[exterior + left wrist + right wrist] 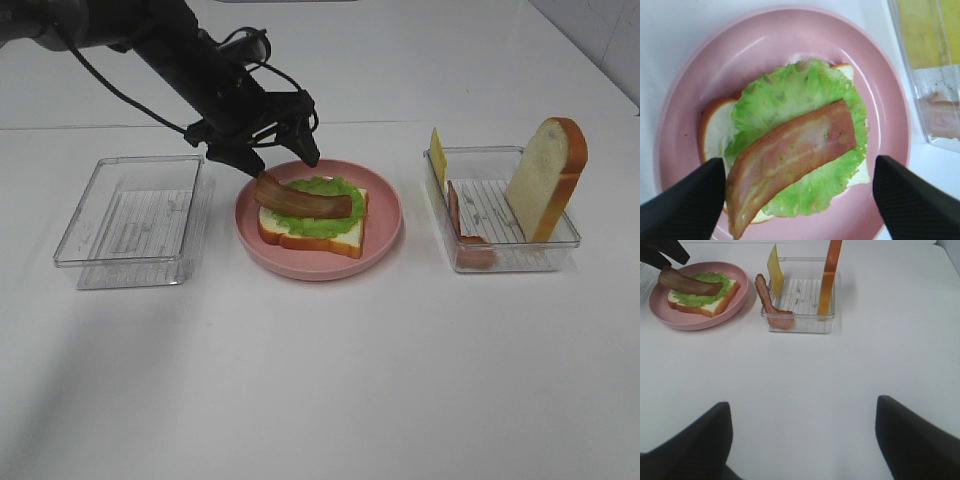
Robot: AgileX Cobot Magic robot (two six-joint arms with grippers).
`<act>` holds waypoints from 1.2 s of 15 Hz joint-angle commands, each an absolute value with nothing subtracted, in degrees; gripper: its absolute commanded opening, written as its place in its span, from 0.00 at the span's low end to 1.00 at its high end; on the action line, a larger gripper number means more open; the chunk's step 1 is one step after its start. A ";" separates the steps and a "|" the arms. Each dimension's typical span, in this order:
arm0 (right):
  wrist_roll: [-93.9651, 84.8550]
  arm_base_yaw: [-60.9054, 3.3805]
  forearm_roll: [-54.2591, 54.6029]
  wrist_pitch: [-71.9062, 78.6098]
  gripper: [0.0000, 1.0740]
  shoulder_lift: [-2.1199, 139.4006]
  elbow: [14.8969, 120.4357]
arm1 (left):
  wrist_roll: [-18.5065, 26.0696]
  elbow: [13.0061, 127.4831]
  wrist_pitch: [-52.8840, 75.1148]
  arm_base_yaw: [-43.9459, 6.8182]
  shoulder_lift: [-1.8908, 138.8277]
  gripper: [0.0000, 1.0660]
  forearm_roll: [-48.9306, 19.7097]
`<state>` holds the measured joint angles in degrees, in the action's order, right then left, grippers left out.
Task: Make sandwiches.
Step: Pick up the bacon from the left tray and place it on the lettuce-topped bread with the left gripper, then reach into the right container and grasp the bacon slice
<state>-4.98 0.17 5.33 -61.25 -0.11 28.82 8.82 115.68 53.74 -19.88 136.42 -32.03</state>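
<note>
On the pink plate [385, 235] a white bread slice [310, 242] carries a green lettuce leaf [328, 218], with a reddish-brown bacon strip [300, 204] lying slantwise on top. My left gripper [272, 158] is open at the strip's back-left end, one finger still touching it. The left wrist view shows the bacon [795, 155] on the lettuce [790, 95] between my spread fingers [685, 200]. My right gripper [802, 440] is open and empty over bare table, out of the high view. The cheese slice [438, 155], a second bread slice [545, 180] and another bacon strip [468, 238] stand in the right tray.
A clear tray [130, 215] with nothing in it sits left of the plate. The right clear tray [560, 240] sits right of the plate. The left arm stretches from the back left over the table towards the plate.
</note>
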 commanded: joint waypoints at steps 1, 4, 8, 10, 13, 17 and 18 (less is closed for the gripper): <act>-5.44 0.52 5.67 -60.73 0.70 -0.97 28.82 | 8.48 116.02 53.69 -19.88 132.75 0.75 -28.76; -5.44 0.52 5.67 -60.73 0.70 -0.97 28.82 | 8.02 116.02 56.67 -19.88 127.94 0.75 -22.57; -5.44 0.52 5.67 -60.73 0.70 -0.97 28.82 | 3.04 116.02 65.15 -19.88 120.44 0.75 -13.92; -5.44 0.52 5.67 -60.73 0.70 -0.97 28.82 | 1.43 115.97 70.47 -19.88 116.88 0.75 -11.00; -5.44 0.52 5.67 -60.73 0.70 -0.97 28.82 | -0.57 113.96 73.74 -19.88 110.29 0.75 -8.02; -5.44 0.52 5.67 -60.73 0.70 -0.97 28.82 | -0.57 102.67 73.74 -19.88 97.75 0.75 -5.50; -5.44 0.52 5.67 -60.73 0.70 -0.97 28.82 | -0.57 98.32 73.74 -19.88 94.54 0.75 -4.98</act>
